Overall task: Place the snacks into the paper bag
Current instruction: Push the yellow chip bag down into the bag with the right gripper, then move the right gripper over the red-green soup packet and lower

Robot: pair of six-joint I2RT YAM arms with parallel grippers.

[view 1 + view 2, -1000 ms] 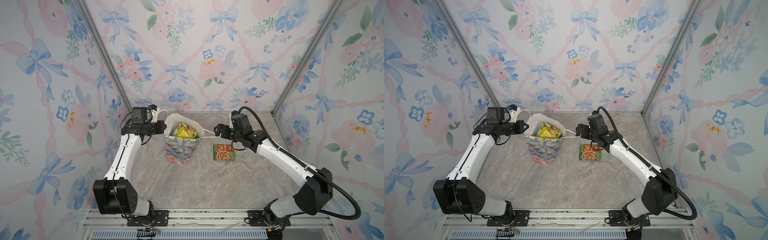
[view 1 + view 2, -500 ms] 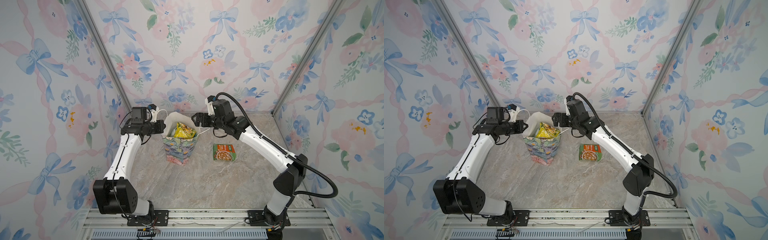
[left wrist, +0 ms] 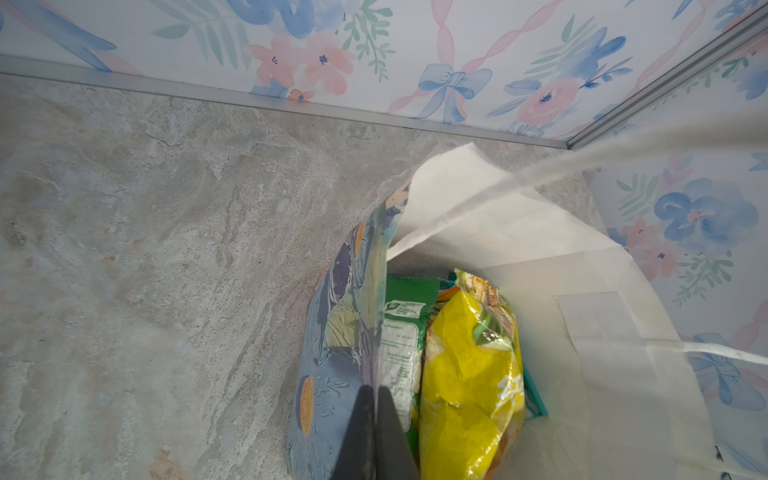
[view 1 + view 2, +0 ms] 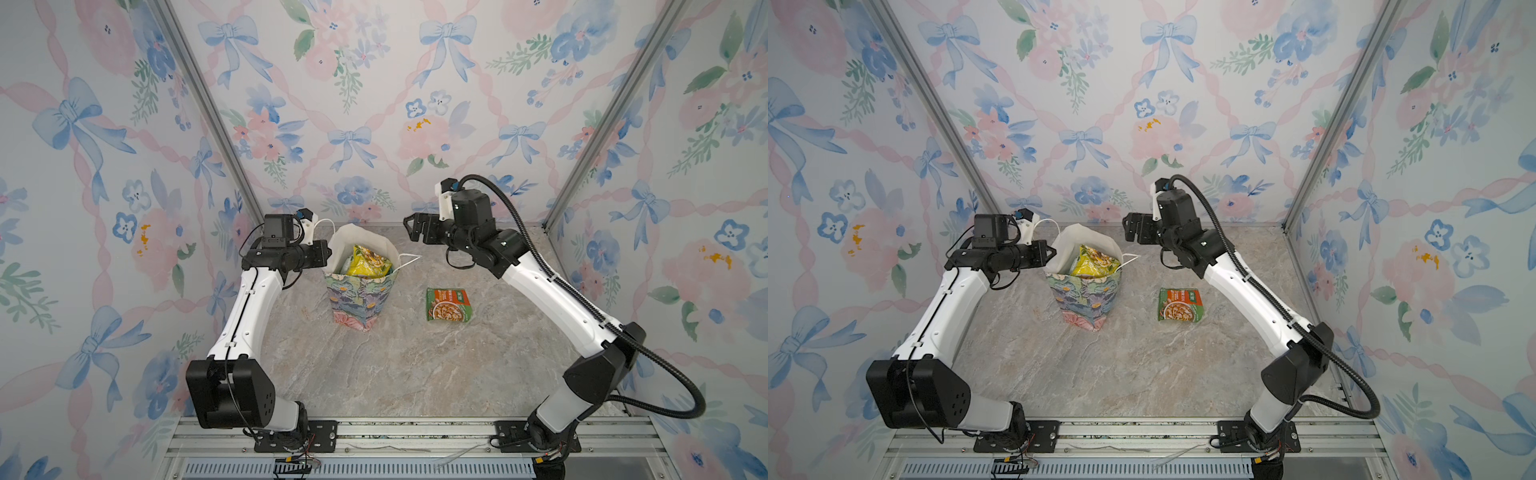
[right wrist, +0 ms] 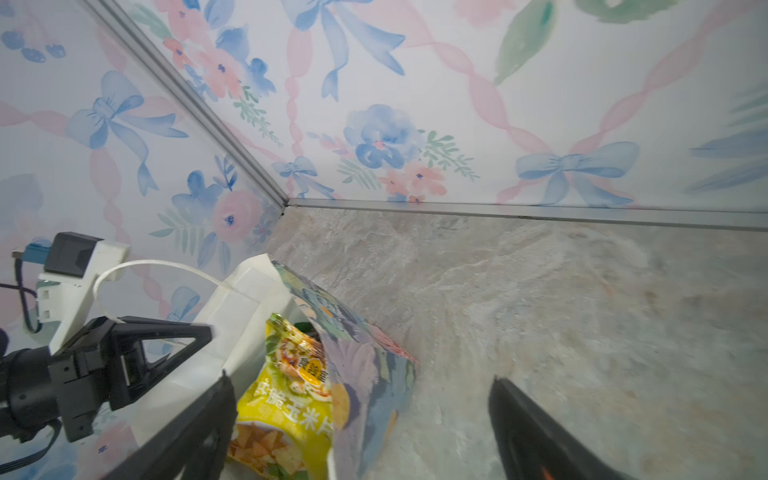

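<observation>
The paper bag (image 4: 360, 301) (image 4: 1086, 301) stands upright at mid-table, mouth open. A yellow chip packet (image 4: 369, 262) (image 4: 1093, 262) pokes out of it. My left gripper (image 4: 328, 253) (image 4: 1053, 252) is shut on the bag's left rim. In the left wrist view, that gripper (image 3: 375, 390) pinches the printed wall (image 3: 332, 340), with a green packet (image 3: 405, 332) and the yellow packet (image 3: 469, 374) just inside. An orange-green nut packet (image 4: 448, 304) (image 4: 1179, 304) lies flat right of the bag. My right gripper (image 4: 415, 228) (image 4: 1133, 227) hangs open and empty up to the right of the bag, clear of its edge (image 5: 365, 374).
The bag's white cord handles stick out at the back left (image 4: 326, 224) and to the right (image 4: 409, 258). The flowered back wall (image 4: 374, 124) and side walls close in the table. The metal rail (image 4: 415, 432) with both arm bases runs along the front edge.
My right gripper swung left over the bag's mouth, then drew back to the right and a little higher, still open. The left gripper has stayed put, but the bag's mouth has shifted a little left.
</observation>
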